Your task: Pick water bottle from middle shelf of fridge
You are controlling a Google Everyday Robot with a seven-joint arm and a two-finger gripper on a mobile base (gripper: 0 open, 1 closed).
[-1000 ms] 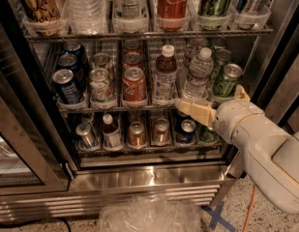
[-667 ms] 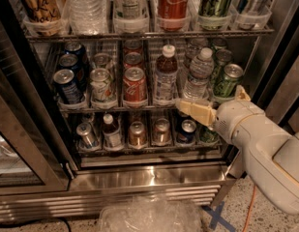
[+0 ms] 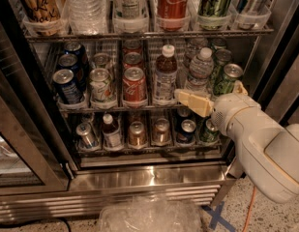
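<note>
The water bottle stands upright on the middle shelf of the fridge, in the fifth lane from the left, clear and ribbed with a white cap. My gripper is open at the shelf's front edge. One cream finger lies in front of the bottle's base. The other finger shows just right of the green can. The fingers are not touching the bottle. My white arm reaches in from the lower right.
A brown drink bottle stands left of the water bottle, then red cans and blue cans. The closed glass door is at the left. Crumpled clear plastic lies on the floor.
My gripper has risen very slightly at the shelf front. The bottles and cans have not moved.
</note>
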